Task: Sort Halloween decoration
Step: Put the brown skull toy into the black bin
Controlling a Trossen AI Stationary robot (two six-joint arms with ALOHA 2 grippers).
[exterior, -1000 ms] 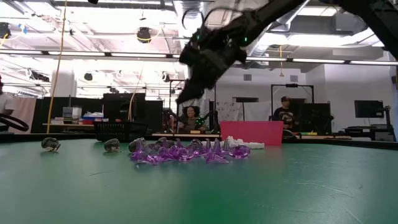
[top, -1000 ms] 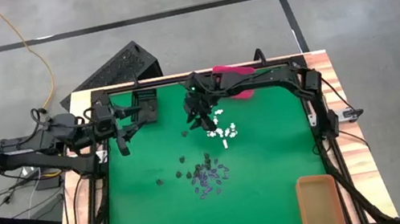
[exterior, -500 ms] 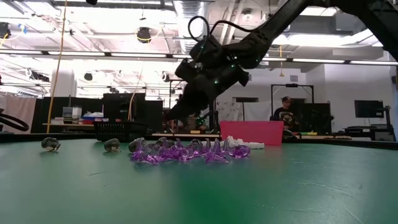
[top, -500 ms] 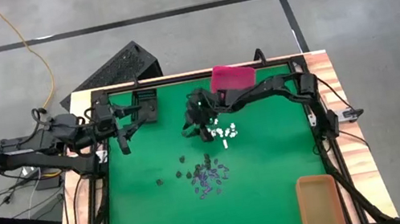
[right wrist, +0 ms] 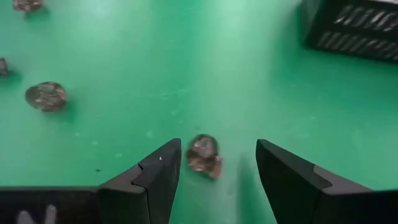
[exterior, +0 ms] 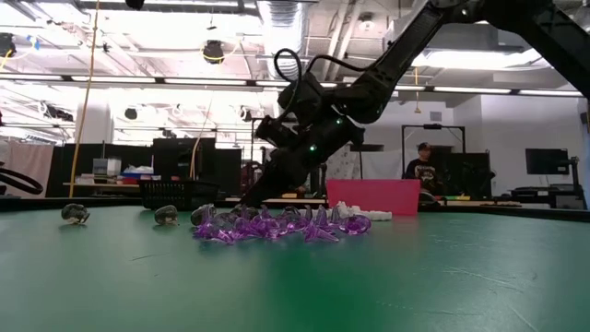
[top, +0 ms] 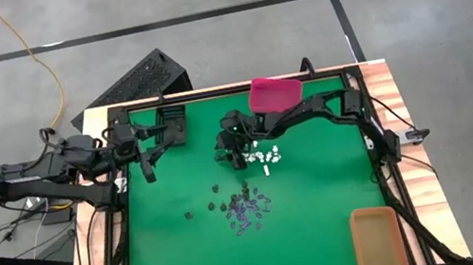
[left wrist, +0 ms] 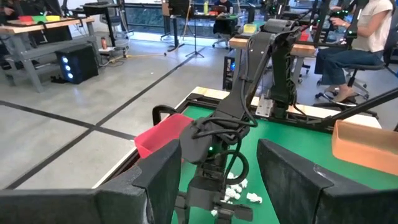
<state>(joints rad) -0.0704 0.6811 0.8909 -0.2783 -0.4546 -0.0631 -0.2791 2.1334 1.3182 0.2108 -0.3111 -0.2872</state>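
Only the right wrist view shows the right gripper [right wrist: 214,165] spread wide around one dark trinket [right wrist: 203,154]; from above, the arm hides it.

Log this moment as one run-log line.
right gripper: jaws open, low over dark trinket on green mat | left gripper: waiting at mat's left edge, jaws open | white trinkets, purple trinkets: unsorted

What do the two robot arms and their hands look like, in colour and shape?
Both arms are dark, jointed, with black cables looping along them. The right hand has two flat, wedge-shaped black fingers. A small green light glows on the right arm's wrist. The left hand shows matching dark fingers.
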